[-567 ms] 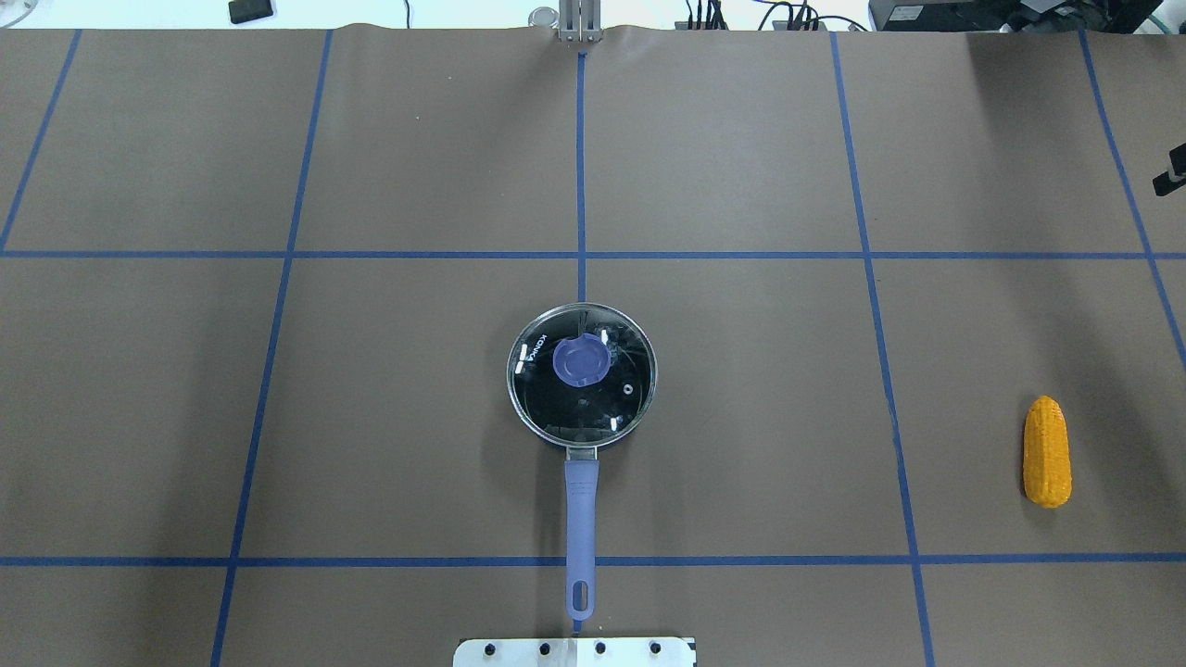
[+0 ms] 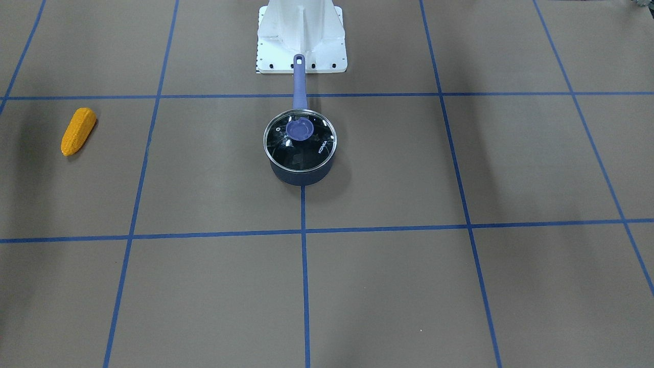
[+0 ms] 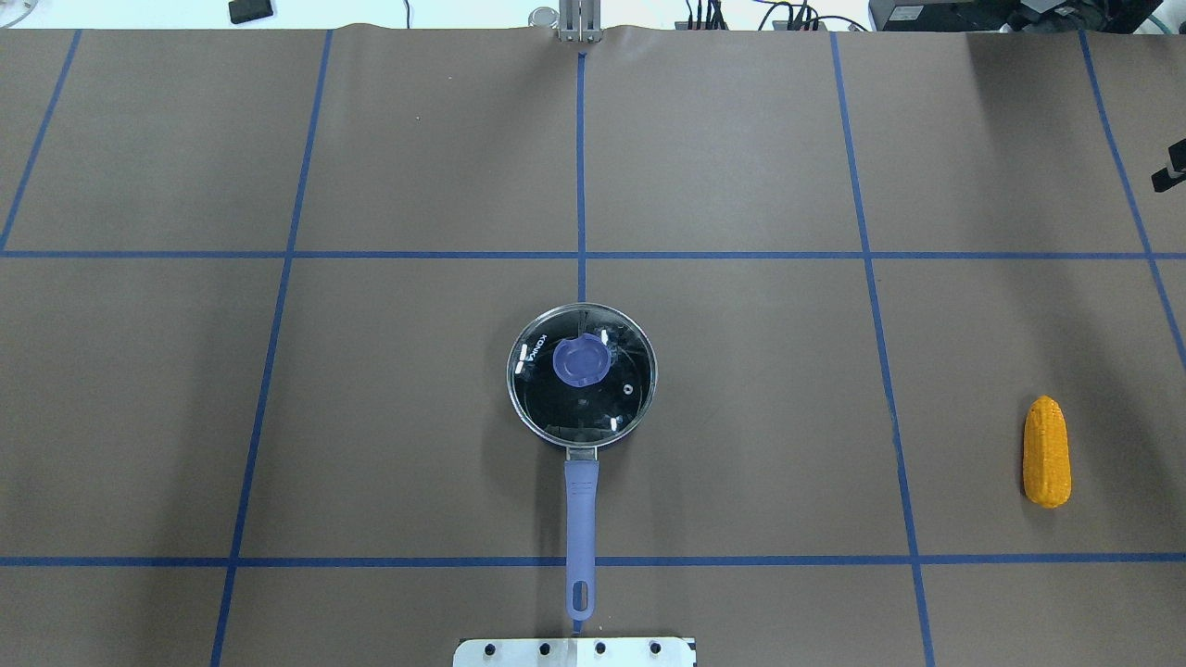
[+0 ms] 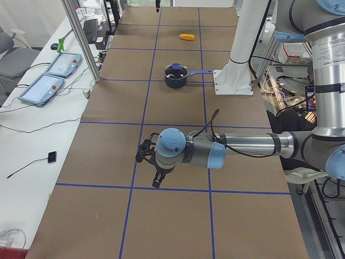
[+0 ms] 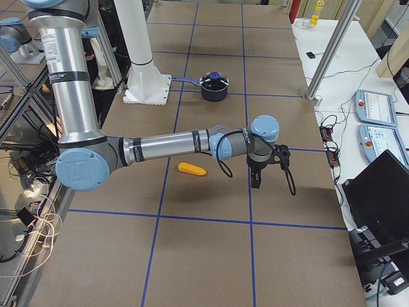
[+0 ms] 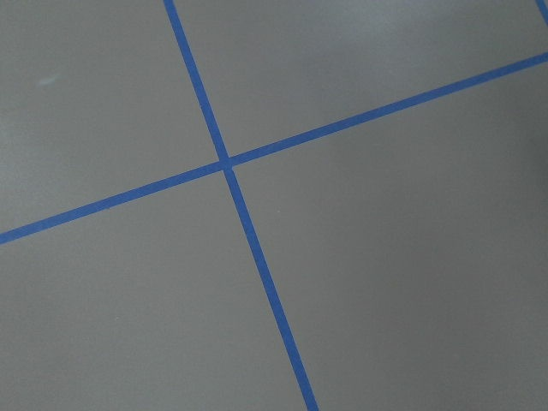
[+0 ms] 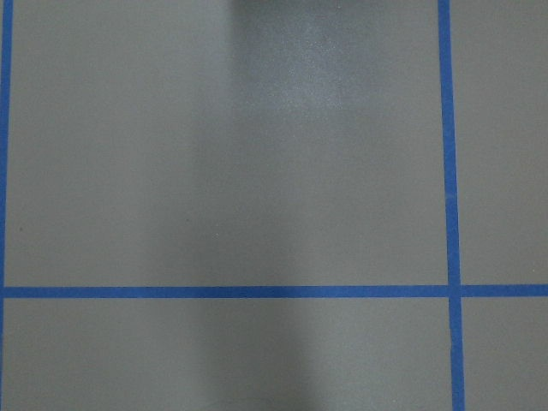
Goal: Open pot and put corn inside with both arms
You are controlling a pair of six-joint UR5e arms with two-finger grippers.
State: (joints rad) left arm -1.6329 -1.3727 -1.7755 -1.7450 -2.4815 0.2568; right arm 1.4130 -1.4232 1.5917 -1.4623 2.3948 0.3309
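Overhead view: pot point(image 2: 301, 176) handle points to 6 o'clock, at the base point(image 3: 574, 651). Lid point(image 3: 611, 408) on, so uncovering likely comes first. Corn point(image 3: 1046, 451) lies at pot's 3 o'clock, well apart, nearer the right gripper point(image 5: 257, 179). Left gripper point(image 4: 156, 181) hangs at the opposite end. Jaw openings: both wide open.

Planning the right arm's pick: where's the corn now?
Overhead, the corn lies flat near the view's right edge, on the robot's right, far from the lidded pot at centre.
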